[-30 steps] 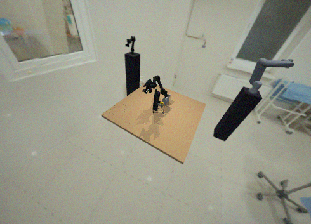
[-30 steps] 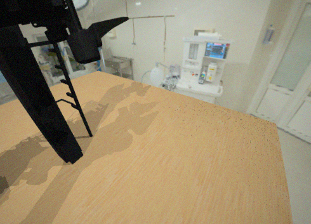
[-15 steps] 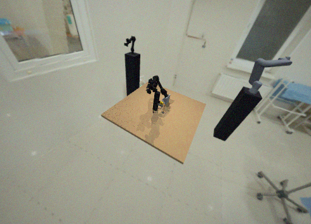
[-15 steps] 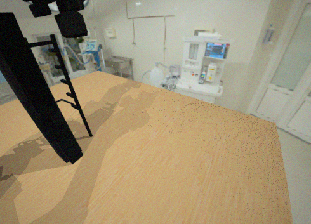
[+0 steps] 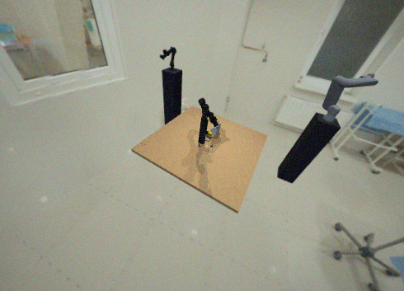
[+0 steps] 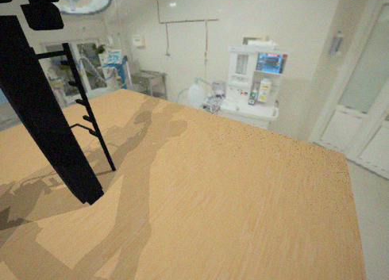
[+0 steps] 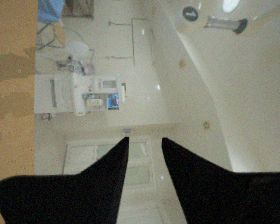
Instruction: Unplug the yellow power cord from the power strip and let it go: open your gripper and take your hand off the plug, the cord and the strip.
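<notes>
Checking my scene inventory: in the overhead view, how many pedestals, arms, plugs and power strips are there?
Black pedestals: 2
Arms: 3
Yellow plug: 1
Grey power strip: 1
Total: 7
</notes>
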Controlling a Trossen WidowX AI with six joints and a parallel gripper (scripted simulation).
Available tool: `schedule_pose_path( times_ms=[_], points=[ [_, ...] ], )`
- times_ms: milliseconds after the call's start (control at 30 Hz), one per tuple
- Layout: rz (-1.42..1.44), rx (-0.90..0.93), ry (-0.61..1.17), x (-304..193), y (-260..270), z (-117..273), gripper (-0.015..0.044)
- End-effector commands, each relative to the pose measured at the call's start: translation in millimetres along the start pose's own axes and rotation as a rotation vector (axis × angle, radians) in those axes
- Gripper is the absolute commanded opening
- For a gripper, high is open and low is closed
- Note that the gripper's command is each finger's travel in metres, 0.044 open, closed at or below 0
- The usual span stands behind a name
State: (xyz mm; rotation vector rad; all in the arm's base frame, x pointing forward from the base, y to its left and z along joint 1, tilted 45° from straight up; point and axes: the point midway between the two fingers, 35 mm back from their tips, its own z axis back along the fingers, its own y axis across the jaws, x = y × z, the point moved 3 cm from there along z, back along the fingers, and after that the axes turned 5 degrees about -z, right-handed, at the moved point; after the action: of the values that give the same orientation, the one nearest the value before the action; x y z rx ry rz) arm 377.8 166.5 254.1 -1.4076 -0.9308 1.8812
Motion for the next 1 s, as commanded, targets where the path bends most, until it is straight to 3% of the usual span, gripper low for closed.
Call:
schedule_pose_path(
  times_ms=[0,333,633,733,967],
  points=[
    [-0.039,0.087,-0.088,29.0,12.9,-5.8,0.016],
    [-0.258,0.809,-0.118,94.8,128.8,-7.3,0.016],
    [-0.225,1.454,0.255,108.3,205.6,50.7,0.016],
    [-0.166,1.564,0.394,103.9,212.8,65.9,0.016],
    [-0.161,1.571,0.404,103.6,213.1,66.9,0.016]
  ],
)
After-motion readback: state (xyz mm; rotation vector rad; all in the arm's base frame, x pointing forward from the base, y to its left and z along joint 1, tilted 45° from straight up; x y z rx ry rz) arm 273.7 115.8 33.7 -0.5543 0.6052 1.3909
